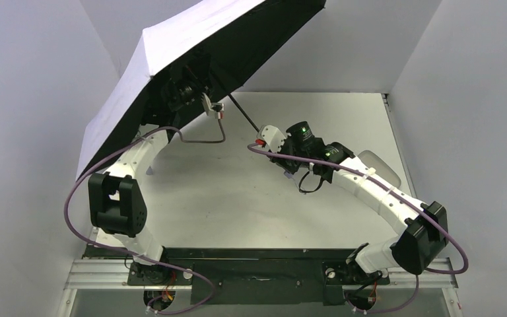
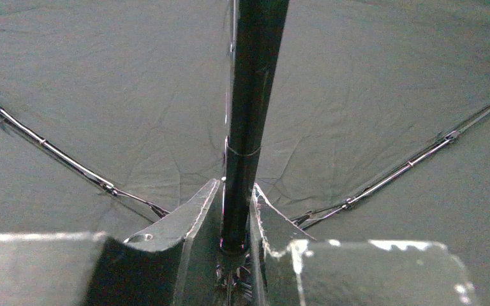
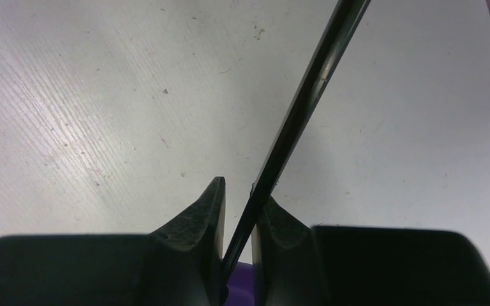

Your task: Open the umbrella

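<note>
- The fingers [image 3: 204, 213] of our right gripper [image 3: 237, 204] are closed in on the umbrella [image 1: 171, 59] at the low end of its thin black shaft [image 3: 306, 95]. The shaft lies against one finger with only a sliver of gap to the other. A patch of purple handle [image 3: 237, 293] shows just beneath them.
- Our left gripper [image 2: 237, 217] is clenched on the same shaft higher up, one finger on each side of it, close under the canopy.
- Nearest the arm bases we see the white table [image 1: 237, 198], lightly scuffed and speckled in the right wrist view.
- A little farther, on the right, a pale oval pouch [image 1: 381, 165] lies flat on the table. It sits just behind our right forearm, which partly hides it. We cannot tell whether anything is inside it.
- Around mid-table the right gripper holds the handle end clear of the surface. From there the shaft runs tilted up and away to the left.
- Beyond that the left arm reaches under the canopy [image 1: 237, 39], where its gripper sits in shadow near the hub.
- The canopy is spread open and tilted, with the lilac outer face up and the black underside facing the table. Its lower edge hangs down on the left beside our left arm, and its upper edge leaves the top of the overhead view.
- In the left wrist view the black fabric fills the background, and thin metal ribs [image 2: 70, 162] fan outward on both sides of the shaft.
- Farthest back, plain pale walls [image 1: 370, 39] close in the table on the left, right and rear.
</note>
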Action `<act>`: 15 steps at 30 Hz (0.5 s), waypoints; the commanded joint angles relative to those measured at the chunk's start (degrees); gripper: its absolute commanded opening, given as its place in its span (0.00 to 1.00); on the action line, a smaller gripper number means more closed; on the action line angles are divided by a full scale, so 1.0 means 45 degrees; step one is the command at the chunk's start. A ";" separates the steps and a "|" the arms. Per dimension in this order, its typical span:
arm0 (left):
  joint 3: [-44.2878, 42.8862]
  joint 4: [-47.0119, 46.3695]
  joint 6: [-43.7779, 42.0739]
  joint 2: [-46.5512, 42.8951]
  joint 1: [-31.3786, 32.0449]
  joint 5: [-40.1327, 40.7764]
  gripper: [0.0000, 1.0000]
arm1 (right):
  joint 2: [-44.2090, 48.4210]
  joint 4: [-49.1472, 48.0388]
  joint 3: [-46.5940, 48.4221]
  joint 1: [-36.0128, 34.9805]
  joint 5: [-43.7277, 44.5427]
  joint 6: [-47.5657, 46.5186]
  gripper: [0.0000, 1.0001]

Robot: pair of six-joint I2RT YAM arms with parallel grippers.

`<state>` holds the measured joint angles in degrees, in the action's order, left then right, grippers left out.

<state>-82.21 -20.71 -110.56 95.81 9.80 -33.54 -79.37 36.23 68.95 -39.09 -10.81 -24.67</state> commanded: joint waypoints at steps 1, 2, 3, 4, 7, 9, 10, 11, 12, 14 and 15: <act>-0.2557 -0.4566 -0.0015 0.0138 -0.3054 0.8716 0.17 | -0.0345 1.1714 -0.1937 -0.0737 -0.1794 -0.3492 0.00; -0.2747 -0.4560 -0.0008 0.0311 -0.3075 0.8817 0.16 | -0.0357 1.1812 -0.1989 -0.0778 -0.1766 -0.3517 0.00; -0.2844 -0.4549 -0.0017 0.0462 -0.3091 0.8981 0.16 | -0.0400 1.1871 -0.2125 -0.0802 -0.1721 -0.3580 0.00; -0.3024 -0.4546 -0.0009 0.0523 -0.3113 0.9027 0.16 | -0.0441 1.1944 -0.2190 -0.0839 -0.1700 -0.3547 0.00; -0.3226 -0.4633 0.0074 0.0692 -0.3175 0.8933 0.16 | -0.0379 1.1953 -0.2391 -0.0890 -0.1734 -0.3589 0.00; -0.2984 -0.4772 0.0160 0.0519 -0.3114 0.8559 0.16 | -0.0373 1.1962 -0.2297 -0.0894 -0.1836 -0.3602 0.00; -0.2659 -0.4851 0.0177 0.0444 -0.3085 0.8189 0.14 | -0.0390 1.1951 -0.2237 -0.0886 -0.1914 -0.3625 0.00; -0.2458 -0.5037 0.0195 0.0290 -0.2952 0.7977 0.13 | -0.0379 1.1940 -0.2036 -0.0874 -0.1993 -0.3662 0.00; -0.2034 -0.5110 0.0205 0.0193 -0.2878 0.7613 0.11 | -0.0382 1.1908 -0.1901 -0.0879 -0.2178 -0.3728 0.00; -0.1351 -0.5181 0.0250 -0.0180 -0.2378 0.6995 0.08 | -0.0451 1.1739 -0.1379 -0.0871 -0.2529 -0.3717 0.00; -0.0746 -0.5144 0.0257 -0.0506 -0.2093 0.6765 0.08 | -0.0479 1.1668 -0.0962 -0.0846 -0.2622 -0.3708 0.00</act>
<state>-84.16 -20.56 -110.69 99.35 9.80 -33.50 -80.40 35.88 69.01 -39.09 -10.52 -24.58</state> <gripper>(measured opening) 0.169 0.135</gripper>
